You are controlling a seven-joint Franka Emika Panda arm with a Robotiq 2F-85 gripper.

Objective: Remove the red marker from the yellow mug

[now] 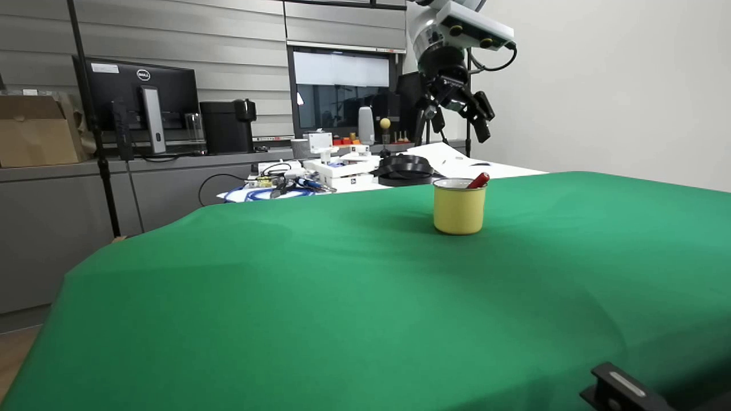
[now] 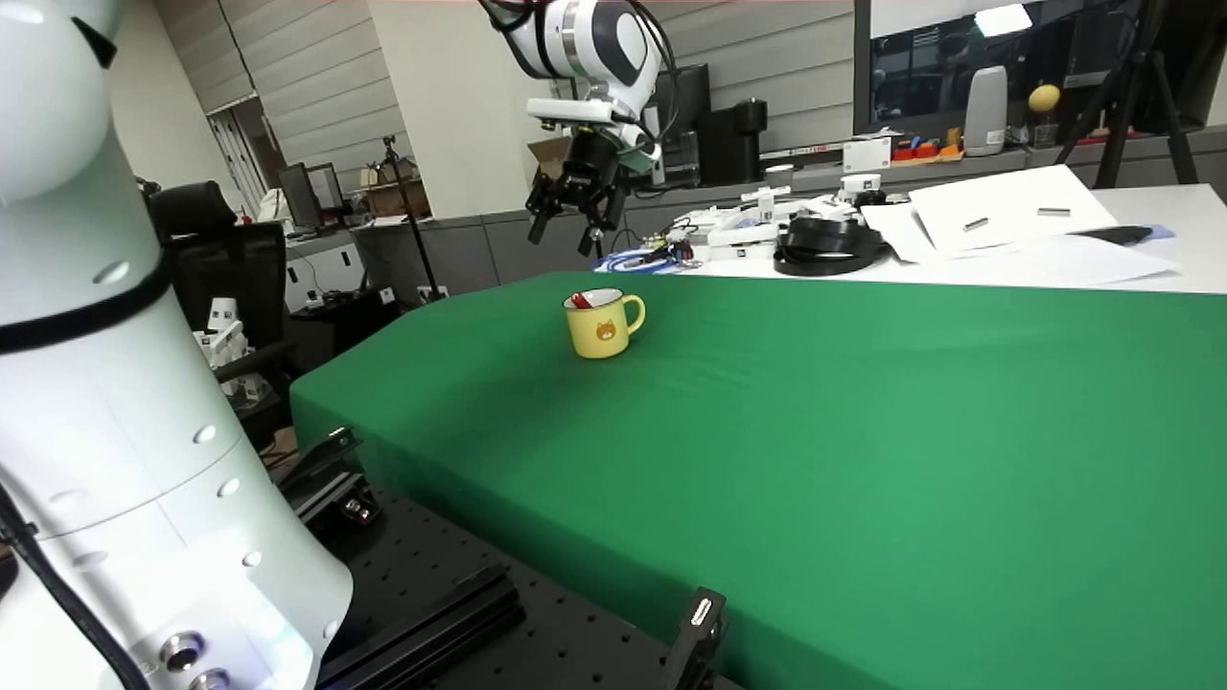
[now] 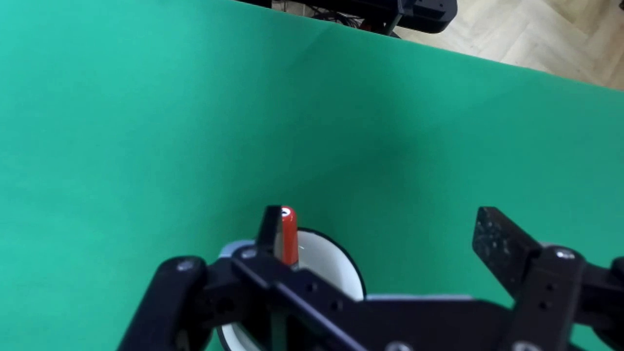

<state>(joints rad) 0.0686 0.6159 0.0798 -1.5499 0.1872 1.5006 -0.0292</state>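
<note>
The yellow mug (image 1: 458, 208) stands upright on the green cloth. It shows in both exterior views, with a handle and a small bear print here (image 2: 596, 331). The red marker (image 1: 479, 181) leans inside it, its red end sticking out above the rim; this end also shows in an exterior view (image 2: 581, 301). My gripper (image 1: 461, 127) is open and empty, well above the mug, and appears in both exterior views (image 2: 563, 238). In the wrist view, the left finger of the gripper (image 3: 379, 214) partly covers the marker (image 3: 289, 239) and the mug's white inside (image 3: 331, 263). The marker's lower part is hidden.
The green cloth (image 2: 911, 460) covers the table, whose edge shows in the wrist view (image 3: 438, 51). Behind it, a white table holds papers (image 2: 1007, 216), a black coil (image 2: 829, 246) and cables. Black clamps (image 2: 695, 637) stand near the robot base.
</note>
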